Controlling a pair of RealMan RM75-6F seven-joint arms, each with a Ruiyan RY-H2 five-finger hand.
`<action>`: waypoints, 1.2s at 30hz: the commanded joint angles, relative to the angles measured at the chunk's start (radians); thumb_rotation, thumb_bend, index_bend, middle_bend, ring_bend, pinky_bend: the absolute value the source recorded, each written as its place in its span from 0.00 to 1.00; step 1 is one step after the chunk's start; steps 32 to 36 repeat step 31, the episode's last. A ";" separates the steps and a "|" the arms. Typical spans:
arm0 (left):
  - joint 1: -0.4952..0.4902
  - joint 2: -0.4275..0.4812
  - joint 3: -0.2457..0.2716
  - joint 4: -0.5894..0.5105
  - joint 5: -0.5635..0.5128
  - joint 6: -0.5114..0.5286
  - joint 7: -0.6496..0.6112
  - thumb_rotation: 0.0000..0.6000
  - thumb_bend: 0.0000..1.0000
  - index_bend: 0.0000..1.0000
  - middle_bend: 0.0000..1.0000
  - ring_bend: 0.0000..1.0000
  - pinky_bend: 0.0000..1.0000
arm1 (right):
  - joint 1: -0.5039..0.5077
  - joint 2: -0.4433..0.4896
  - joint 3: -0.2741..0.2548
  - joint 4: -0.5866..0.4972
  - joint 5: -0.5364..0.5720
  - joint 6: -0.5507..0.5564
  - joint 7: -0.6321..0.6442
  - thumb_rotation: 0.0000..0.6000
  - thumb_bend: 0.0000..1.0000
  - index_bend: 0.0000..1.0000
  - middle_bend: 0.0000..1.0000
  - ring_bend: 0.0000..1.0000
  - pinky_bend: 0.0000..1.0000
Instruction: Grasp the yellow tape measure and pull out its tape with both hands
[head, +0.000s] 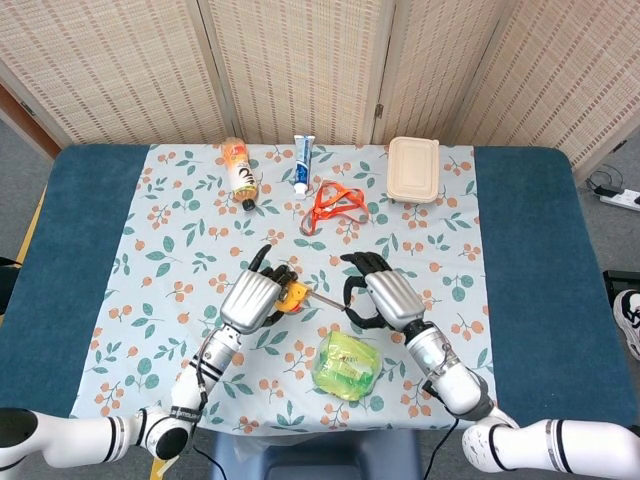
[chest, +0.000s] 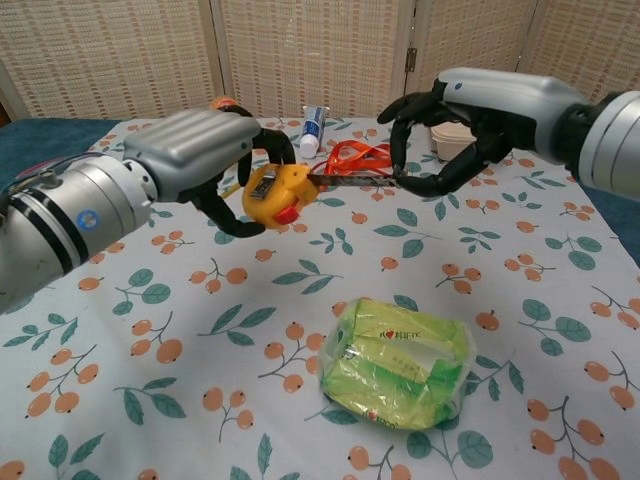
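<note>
My left hand (chest: 195, 165) (head: 250, 298) grips the yellow tape measure (chest: 272, 194) (head: 292, 296), lifted above the flowered tablecloth (chest: 120, 390). A short length of tape (chest: 352, 179) (head: 326, 302) runs from the case to my right hand (chest: 470, 120) (head: 385, 298), which pinches the tape's end between thumb and finger. The two hands are level with each other, a short way apart.
A green plastic packet (chest: 398, 372) (head: 346, 364) lies on the cloth below the hands. Behind them are an orange lanyard (head: 334, 203), a toothpaste tube (head: 302, 162), an orange bottle (head: 240, 171) and a beige lidded box (head: 413, 169).
</note>
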 joint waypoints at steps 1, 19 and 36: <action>0.024 0.027 0.030 0.064 0.044 -0.005 -0.067 1.00 0.34 0.59 0.59 0.48 0.08 | -0.023 0.042 -0.013 -0.032 -0.028 -0.003 0.032 1.00 0.48 0.72 0.14 0.06 0.00; 0.087 0.095 0.113 0.368 0.215 -0.026 -0.409 1.00 0.34 0.59 0.59 0.47 0.09 | -0.178 0.322 -0.082 -0.134 -0.276 0.002 0.351 1.00 0.48 0.72 0.15 0.06 0.00; 0.095 0.083 0.141 0.498 0.288 -0.036 -0.541 1.00 0.34 0.58 0.59 0.46 0.09 | -0.269 0.478 -0.125 -0.156 -0.453 0.066 0.563 1.00 0.48 0.73 0.15 0.07 0.00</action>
